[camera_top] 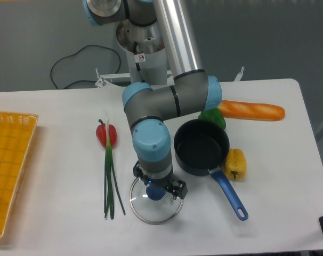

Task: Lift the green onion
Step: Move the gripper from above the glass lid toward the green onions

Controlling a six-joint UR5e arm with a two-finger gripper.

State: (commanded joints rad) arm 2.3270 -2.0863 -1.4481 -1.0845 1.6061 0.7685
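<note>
1. Your gripper (157,193) hangs over the clear glass lid (155,201) near the front of the white table (55,114). You can see from this camera that the jaws are apart.
2. The green onion (109,178) lies flat on the table just left of the jaws, apart from them and untouched. Its whitish end points toward the back and its dark stalks splay toward the front edge.
3. A red pepper (106,134) sits left of and behind the jaws, touching the onion's whitish end.
4. Right of and behind the jaws you have a dark pan (202,146) with a blue handle (229,195) running toward the front right.
5. A yellow pepper (236,163) rests just right of the pan, and a green pepper (214,117) shows behind it.
6. A baguette (253,110) lies further back on the right.
7. Far left of the jaws, a yellow basket (9,168) sits at the table's edge.
8. Behind the table you see a grey wall (33,37), with a black cable (76,66) looping by the arm's base.
</note>
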